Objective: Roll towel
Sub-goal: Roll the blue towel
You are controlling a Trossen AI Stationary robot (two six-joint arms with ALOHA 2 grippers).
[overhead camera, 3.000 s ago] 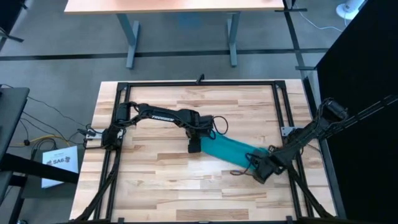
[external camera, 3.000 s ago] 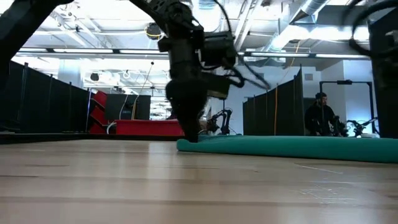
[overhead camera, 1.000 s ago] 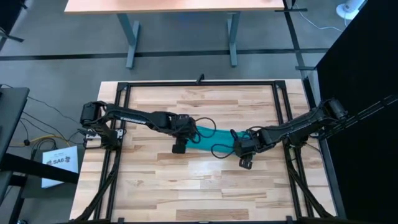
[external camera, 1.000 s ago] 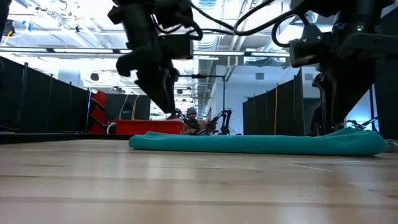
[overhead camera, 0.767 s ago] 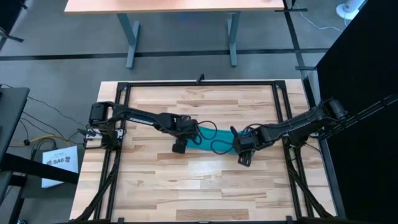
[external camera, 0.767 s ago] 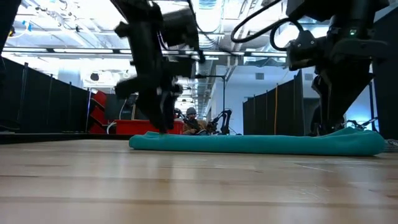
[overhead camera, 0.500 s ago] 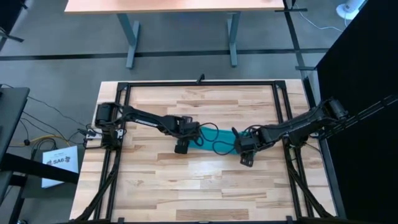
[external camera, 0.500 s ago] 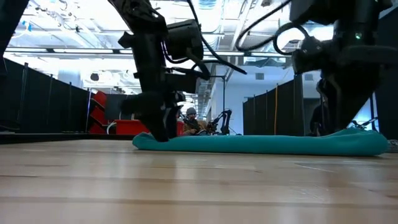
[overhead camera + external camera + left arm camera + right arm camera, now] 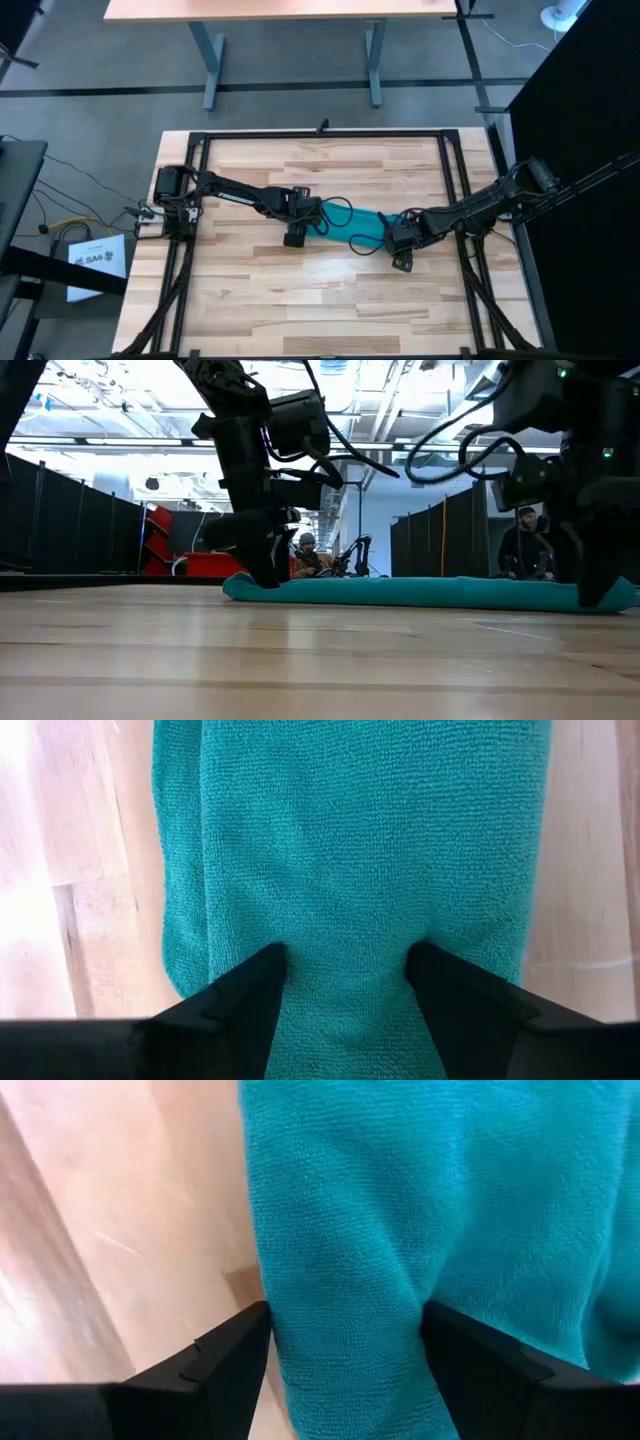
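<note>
The teal towel [image 9: 367, 224] lies on the wooden table [image 9: 260, 290] as a long, narrow folded strip running left to right [image 9: 430, 592]. My left gripper [image 9: 308, 226] points down onto its left end [image 9: 262, 582] and is shut on the cloth [image 9: 345, 990]. My right gripper [image 9: 398, 243] stands over the towel's right end [image 9: 598, 598] and is shut on cloth there [image 9: 345, 1350]. The towel fills most of both wrist views [image 9: 350, 840] [image 9: 400, 1180]. My left gripper pinches a ridge of cloth on top of the towel's left end [image 9: 345, 945] between its two fingers. It comes from above, pointing down, fingers set across the strip. A folded edge [image 9: 195, 870] shows beside it, and the towel lies flat on the table. My right gripper holds bunched cloth at the towel's right end [image 9: 345, 1295] between its two fingers, from above. One finger [image 9: 235, 1355] stands at the towel's edge beside bare wood, the other [image 9: 470, 1355] dents the cloth. The towel rests on the table.
A black frame [image 9: 320, 134] runs round the table's edges. Loose arm cables [image 9: 340, 212] loop over the towel's middle. Bare wood lies toward the near edge [image 9: 320, 310]. A person [image 9: 520, 545] stands in the room behind.
My left gripper has come down from above the towel onto its left end and taken hold. Both grippers have then gone a little toward the table's right edge, the right one also sinking lower, and the towel has slid right along the table with them.
</note>
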